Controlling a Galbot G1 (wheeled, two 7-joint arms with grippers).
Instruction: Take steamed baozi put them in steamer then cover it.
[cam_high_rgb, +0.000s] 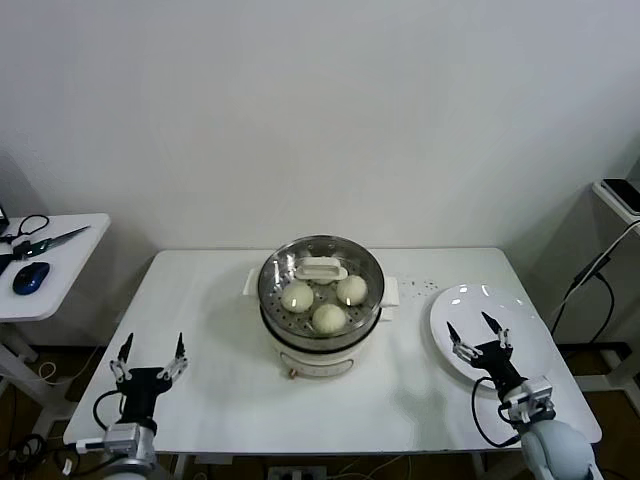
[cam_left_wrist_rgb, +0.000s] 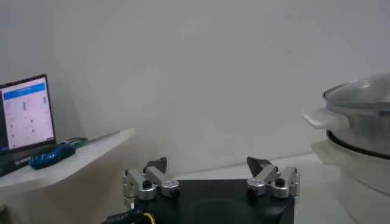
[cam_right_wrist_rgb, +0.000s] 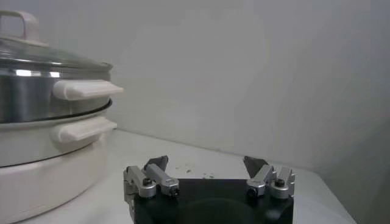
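Buns: we counted three buns (cam_high_rgb: 329, 317) through the glass, all lying inside the steamer; a fourth we could not make out, the lid's handle may have hidden it.
Steamer: the steamer (cam_high_rgb: 369, 305) stood on its cream cooker base at the middle of the table (cam_high_rgb: 210, 300), side handles sticking out to either side.
Lid: the lid (cam_high_rgb: 300, 262) sat closed on the steamer's rim, its cream handle on top toward the back; the right wrist view showed it (cam_right_wrist_rgb: 49, 56) resting flat on the steel wall.
Left gripper: our left gripper (cam_high_rgb: 150, 357) hung over the near left edge of the table, well apart from the steamer, jaws spread wide and holding nothing; its wrist view (cam_left_wrist_rgb: 210, 173) showed the same.
Right gripper: our right gripper (cam_high_rgb: 476, 337) hovered over the near part of the white plate (cam_high_rgb: 530, 330), jaws released and bare.
Plate: it lay to the right of the steamer with nothing on it.
Side table: a blue mouse (cam_high_rgb: 30, 277) and scissors (cam_high_rgb: 45, 240) lay on the small table at left.
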